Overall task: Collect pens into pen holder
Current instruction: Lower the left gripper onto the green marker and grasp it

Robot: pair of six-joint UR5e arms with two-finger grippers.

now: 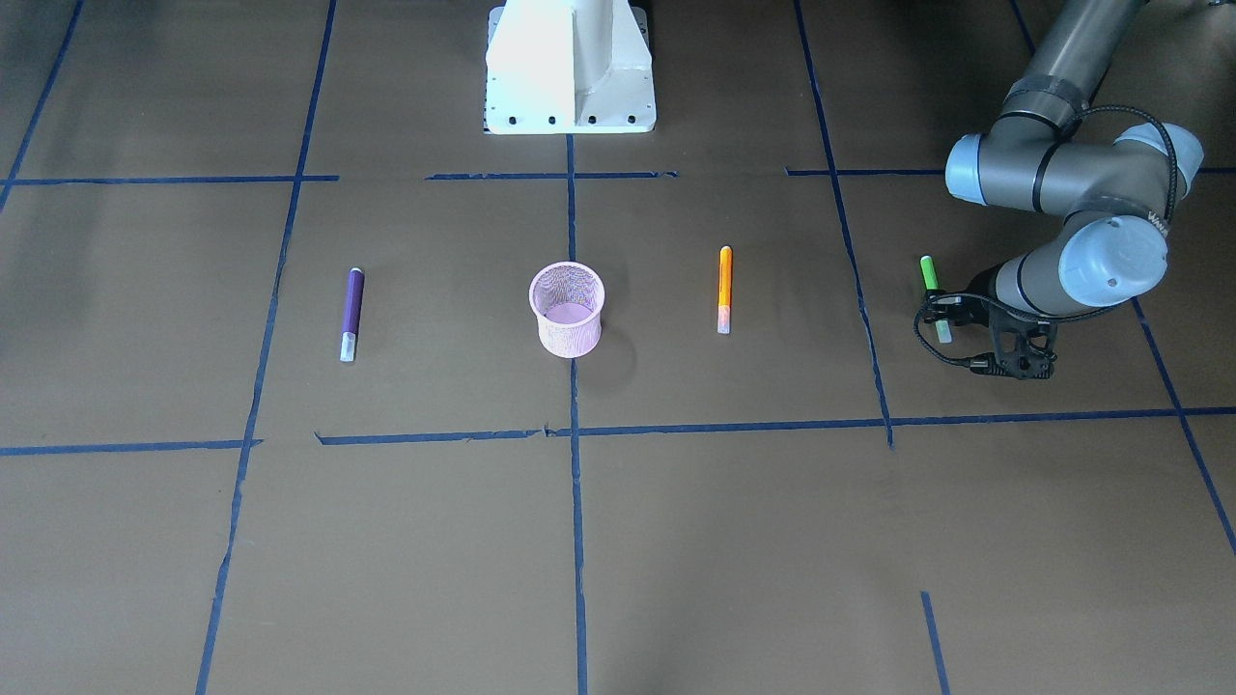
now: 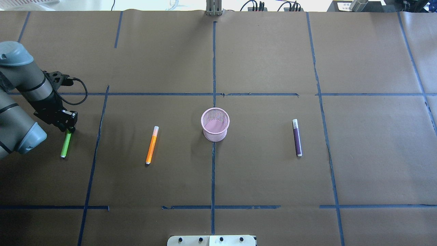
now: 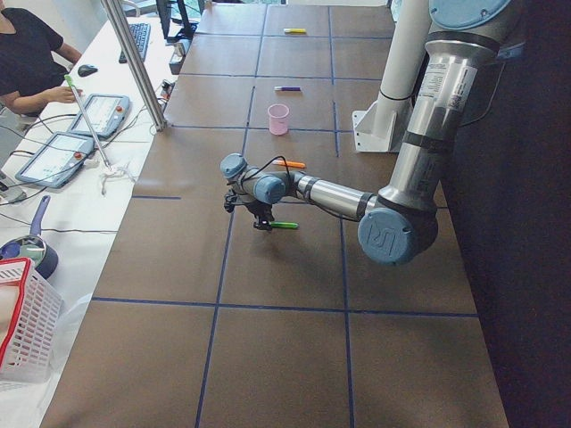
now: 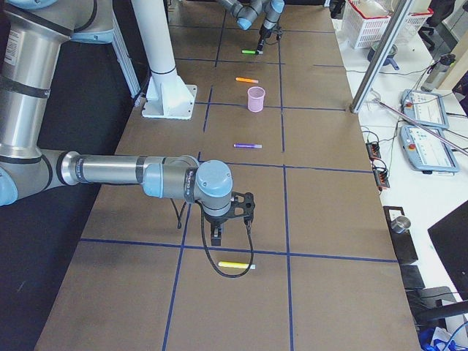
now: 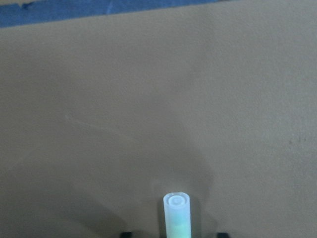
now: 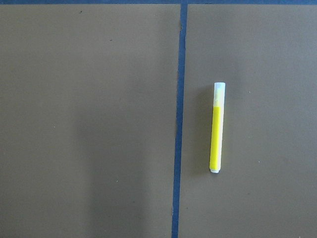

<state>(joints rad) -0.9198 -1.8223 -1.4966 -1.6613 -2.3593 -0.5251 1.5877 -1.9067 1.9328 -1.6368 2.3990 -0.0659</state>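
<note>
While your left claw (image 2: 69, 129) straddles the green pen (image 2: 65, 145) at its cap end, jaws apart for a pinch, it grips nothing | pen flat on worktop (image 2: 259, 171), far from holder (image 2: 215, 135) | right claw (image 4: 217, 238): cannot tell.

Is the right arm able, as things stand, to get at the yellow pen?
Probably yes. The right pincer hangs just short of the yellow pen, which lies flat and alone in the right wrist view; nothing stands between them.
</note>
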